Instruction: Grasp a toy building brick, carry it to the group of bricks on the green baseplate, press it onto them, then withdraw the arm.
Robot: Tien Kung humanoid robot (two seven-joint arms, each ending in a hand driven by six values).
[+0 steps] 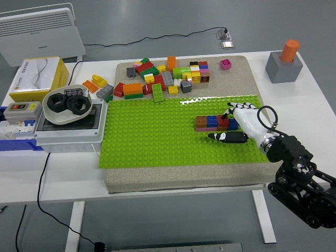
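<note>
A row of joined bricks [216,122], brown, blue, red and blue, sits on the green baseplate [157,136] right of its middle. My right hand [234,125], white with black fingertips, lies just right of that row with its fingers spread and holding nothing. Its thumb [229,137] stretches out low on the plate in front of the row, a short gap from the bricks. The other fingertips rest by the row's right end. My left arm is out of view.
Several loose bricks [165,76] lie in a pile on the beige mat behind the baseplate. A grey box with a bowl of black rings [67,105] stands at the left, a yellow box [38,79] behind it. A grey block with an orange cylinder [285,62] stands far right.
</note>
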